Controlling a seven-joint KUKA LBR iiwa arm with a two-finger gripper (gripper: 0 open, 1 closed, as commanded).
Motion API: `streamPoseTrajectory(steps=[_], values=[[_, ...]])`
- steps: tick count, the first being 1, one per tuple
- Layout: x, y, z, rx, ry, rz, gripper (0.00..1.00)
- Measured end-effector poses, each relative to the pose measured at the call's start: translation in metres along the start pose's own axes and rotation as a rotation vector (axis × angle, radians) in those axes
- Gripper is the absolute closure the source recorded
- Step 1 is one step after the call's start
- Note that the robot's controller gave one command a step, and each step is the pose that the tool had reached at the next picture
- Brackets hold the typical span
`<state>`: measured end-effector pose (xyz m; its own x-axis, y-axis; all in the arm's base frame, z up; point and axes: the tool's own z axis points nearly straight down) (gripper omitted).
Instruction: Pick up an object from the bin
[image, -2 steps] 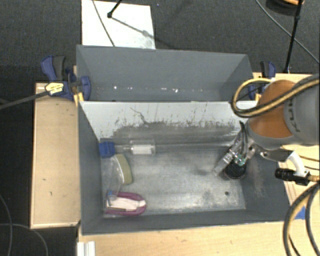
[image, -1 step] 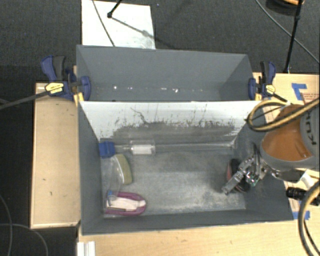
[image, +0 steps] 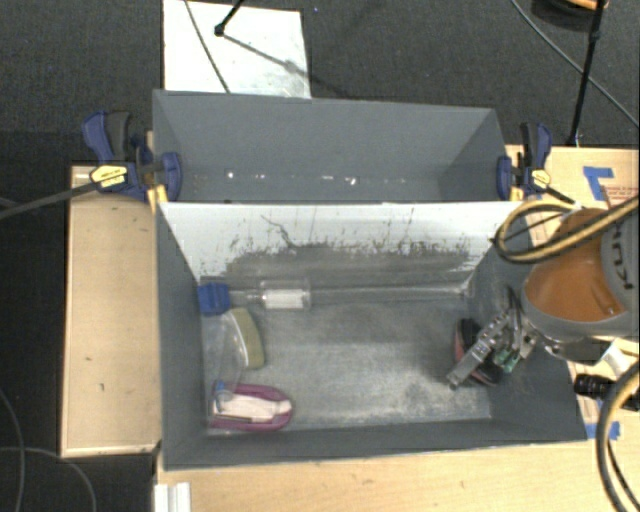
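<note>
Scratches marked the pale back wall of the grey metal bin (image: 330, 240), and its floor held a few loose things, most of them gathered along the left side. In the upper left corner of the floor a small blue piece (image: 212, 297) lay against the back wall. Just to its right a clear tube (image: 283, 297) lay lengthwise along the same wall. Below the blue piece a clear packet (image: 238, 340) with something tan inside it rested close to the left wall. Lower still, in the lower left corner, a purple and white thing (image: 250, 408) lay flat near the front wall. The middle of the floor was dusty grey metal.

At the right side of the floor, near the right wall, sat a small dark thing with red on it (image: 466, 338). The gripper (image: 466, 374) was down inside the bin right at this thing, its arm extending from the right edge of the frame and its grey metal tip pointing toward the lower left, low over the floor. The dark thing lay partly hidden by the gripper's fingers. Whether it was held could not be told, nor whether the gripper was open or closed. Behind the gripper the arm's orange cover (image: 575, 285) bulked over the bin's right wall, with looped cables (image: 520, 225) above it. The things on the left lay well apart from the gripper, across the floor.
</note>
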<state>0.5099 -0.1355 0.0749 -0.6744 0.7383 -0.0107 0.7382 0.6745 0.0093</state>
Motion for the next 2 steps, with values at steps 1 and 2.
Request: streamPoseTrajectory(steps=[1,2], values=[[0.017,0.003,-0.164,0.004,0.003,-0.021,1.00],[-0.017,-0.007,-0.240,0.007,0.006,-0.236,1.00]])
